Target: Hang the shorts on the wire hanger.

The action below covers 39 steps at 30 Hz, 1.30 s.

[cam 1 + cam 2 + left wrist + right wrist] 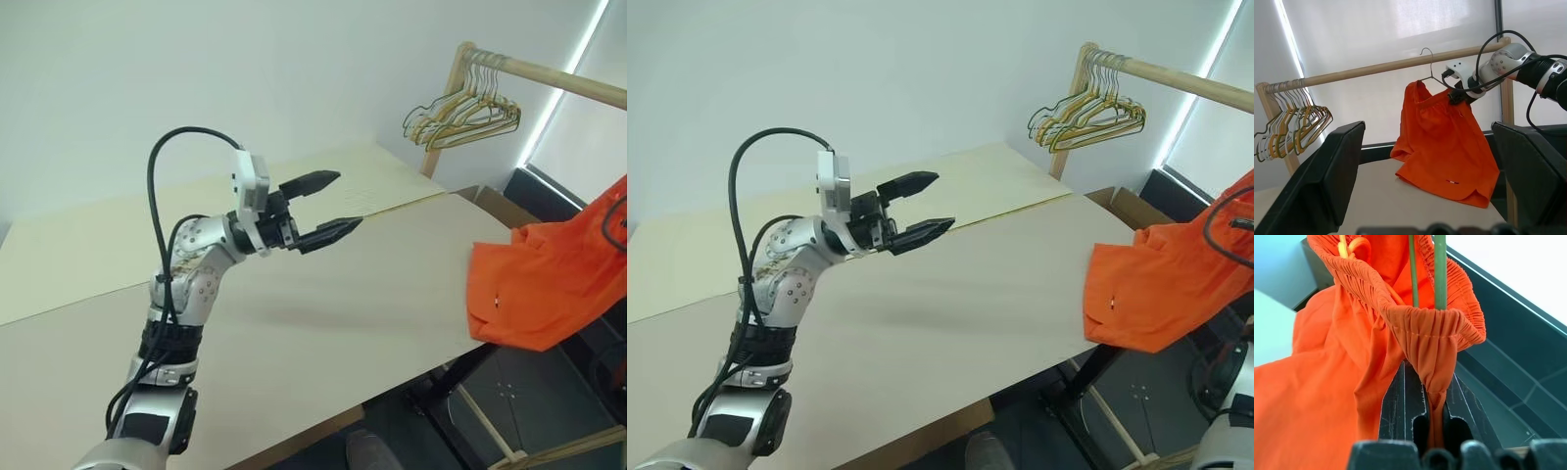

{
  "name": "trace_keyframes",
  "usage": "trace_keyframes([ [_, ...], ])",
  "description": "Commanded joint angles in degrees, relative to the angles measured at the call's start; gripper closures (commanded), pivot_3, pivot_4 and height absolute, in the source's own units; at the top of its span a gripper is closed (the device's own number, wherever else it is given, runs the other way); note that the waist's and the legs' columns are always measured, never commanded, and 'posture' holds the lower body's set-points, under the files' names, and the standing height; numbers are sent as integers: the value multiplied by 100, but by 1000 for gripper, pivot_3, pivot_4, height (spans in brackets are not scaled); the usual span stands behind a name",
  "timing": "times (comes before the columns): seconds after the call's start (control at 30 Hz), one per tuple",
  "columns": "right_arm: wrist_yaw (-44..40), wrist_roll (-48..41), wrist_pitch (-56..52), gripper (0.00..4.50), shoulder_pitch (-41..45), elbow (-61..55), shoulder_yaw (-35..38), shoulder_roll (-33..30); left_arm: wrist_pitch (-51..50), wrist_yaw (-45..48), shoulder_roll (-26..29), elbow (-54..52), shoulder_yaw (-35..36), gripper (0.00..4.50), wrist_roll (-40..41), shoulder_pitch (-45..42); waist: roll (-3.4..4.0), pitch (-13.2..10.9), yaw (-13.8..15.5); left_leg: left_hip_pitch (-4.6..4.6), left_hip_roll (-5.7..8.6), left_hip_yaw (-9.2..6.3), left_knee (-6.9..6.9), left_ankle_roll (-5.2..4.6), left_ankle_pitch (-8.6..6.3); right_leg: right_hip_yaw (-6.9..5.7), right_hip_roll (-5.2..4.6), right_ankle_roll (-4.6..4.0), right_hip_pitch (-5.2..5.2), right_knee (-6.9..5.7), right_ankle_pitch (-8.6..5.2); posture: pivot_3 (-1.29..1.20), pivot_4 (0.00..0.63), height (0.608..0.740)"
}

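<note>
**Now the orange shorts hang from the hanger, pinched by the right gripper**

Now the bright orange fabric shorts (1442, 142) are at the right side of the head view, partly draped over the right edge of the pale beige table (323, 323) and partly lifted. In the left wrist view they hang in the middle of the frame, under the long wooden rail (1386, 68), with the thin olive-green wire hanger (1426, 61) passing through the gathered waistband (its hook stands up near the rail; if it touches the rail I cannot tell). The right gripper (1427, 396) has its two black fingers closed on a fold of the waistband, just below the green wire.

The left gripper (331, 208) is in the centre of the head view, above the table, and its fingers are spread wide with nothing between them. A bunch of yellow and grey wire hangers (460, 116) hangs on the rail at the upper right of the head view.
</note>
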<state>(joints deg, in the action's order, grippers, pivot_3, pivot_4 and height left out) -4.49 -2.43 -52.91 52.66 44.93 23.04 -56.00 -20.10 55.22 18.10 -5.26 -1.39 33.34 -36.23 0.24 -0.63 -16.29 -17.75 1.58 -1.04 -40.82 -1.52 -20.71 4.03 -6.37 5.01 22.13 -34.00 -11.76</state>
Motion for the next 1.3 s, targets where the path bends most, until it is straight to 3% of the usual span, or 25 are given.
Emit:
trace_keyframes([
  [0.03, 178, 34, 708, 4500, 545, 639, 9, -264, 126, -29, 5, -143, -50, 10, -94, -25, 5, -5, -12, 0, 1, 2, 1, 0, 0, 1, 0, 0, 0, 0, 0, -258, 0, 740],
  [0.3, 239, 1, 1330, 4500, 988, 1895, -82, -343, 117, -2, 15, -262, -47, 10, -108, 88, 4, -10, -23, 1, 1, 5, 5, -2, -1, 4, 1, 1, 0, 4, -1, -243, 0, 740],
  [0.67, -32, 301, 1676, 4500, 892, 2182, -740, -246, 71, -63, -11, -385, -6, 10, -55, 216, 3, -11, -4, 2, 2, 11, 5, -3, -2, 10, 1, 6, -1, 5, 1, -212, 0, 740],
  [1.1, 405, 238, 1780, 194, 920, 2087, -754, -248, 95, 179, 35, -470, 46, 0, 240, 309, 3, -12, 137, 5, 1, 13, 5, -3, -2, 12, 1, 6, -1, 6, 1, -213, 0, 740],
  [1.3, 1315, 258, 1425, 40, 988, 1480, -638, -128, 133, 109, -23, -405, -11, 0, 138, 286, 4, -12, 146, 3, 2, 13, 6, -5, -3, 12, 1, 6, -1, 10, 1, -222, 0, 740],
])
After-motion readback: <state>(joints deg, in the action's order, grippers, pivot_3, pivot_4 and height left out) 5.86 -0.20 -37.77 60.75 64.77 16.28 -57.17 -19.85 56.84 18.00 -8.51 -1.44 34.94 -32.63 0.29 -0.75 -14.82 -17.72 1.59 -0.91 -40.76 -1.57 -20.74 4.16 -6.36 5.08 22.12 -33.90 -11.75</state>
